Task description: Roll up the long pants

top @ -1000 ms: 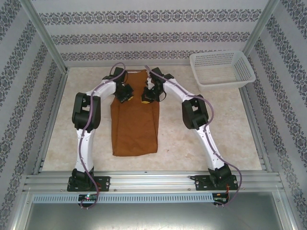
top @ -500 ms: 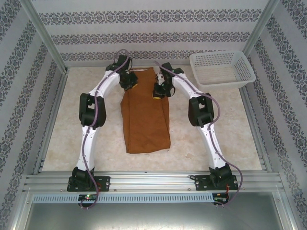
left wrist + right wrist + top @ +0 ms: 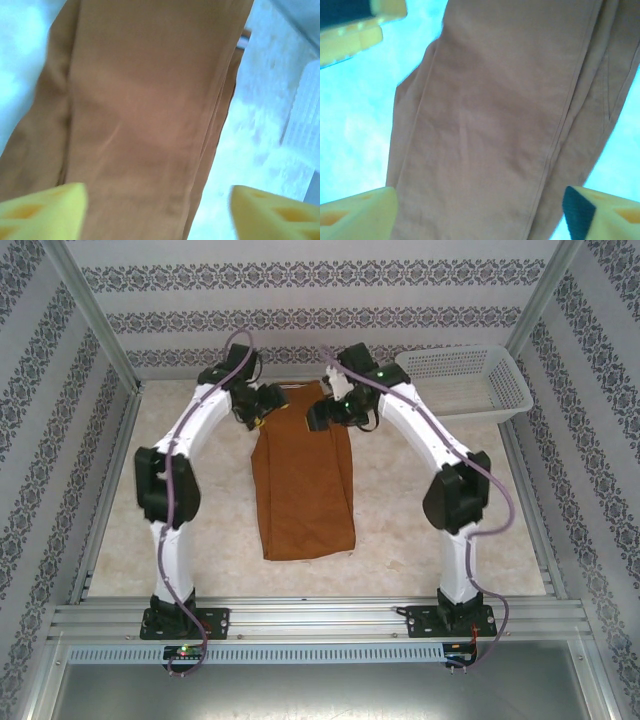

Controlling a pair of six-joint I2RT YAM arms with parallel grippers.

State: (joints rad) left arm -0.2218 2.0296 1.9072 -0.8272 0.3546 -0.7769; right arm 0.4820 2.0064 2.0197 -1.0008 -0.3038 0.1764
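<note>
Both arms have stretched toward the top of the frame and let go, so the left pincer (image 3: 262,406) and right pincer (image 3: 326,416) now hang wide open and empty over the top end of the long pants (image 3: 305,485). Pants lie flat, folded lengthwise, mid-frame on the counter (image 3: 400,530), probably straightened for rolling; bare counter either side, basket (image 3: 495,405) well off at upper right.

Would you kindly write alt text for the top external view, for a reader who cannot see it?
Rust-brown long pants, folded into one narrow strip, lie lengthwise on the table, with the left gripper and right gripper of two white arms poised over their far end. A white basket sits at the far right corner.
</note>
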